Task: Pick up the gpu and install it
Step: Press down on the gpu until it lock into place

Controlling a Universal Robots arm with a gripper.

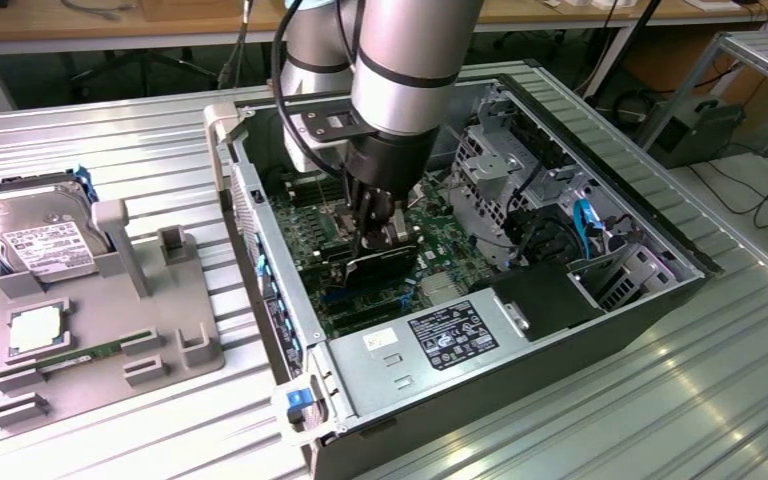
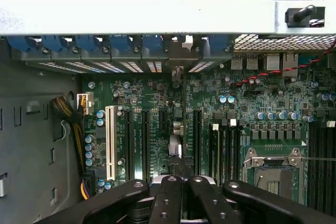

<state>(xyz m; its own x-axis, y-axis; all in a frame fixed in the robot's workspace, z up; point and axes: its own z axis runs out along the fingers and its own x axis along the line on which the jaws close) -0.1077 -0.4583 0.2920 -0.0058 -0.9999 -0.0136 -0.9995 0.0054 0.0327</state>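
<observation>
Installation stage: pincer (image 1: 381,232) lowered inside the open computer case (image 1: 651,250).
Clenched on the gpu (image 1: 373,262), the pincer held the card edge-down just above the motherboard (image 2: 157,98), near the case's middle. Judged risk: slight misalignment with the expansion slot (image 2: 173,129) could jam or tilt the card.

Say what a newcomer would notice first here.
First, the arm reaching down into the open PC case, its tool holding the gpu edge-on just over the motherboard. Next, the grey tray at the exterior view's left, carrying a hard drive, a CPU and a memory stick.
</observation>
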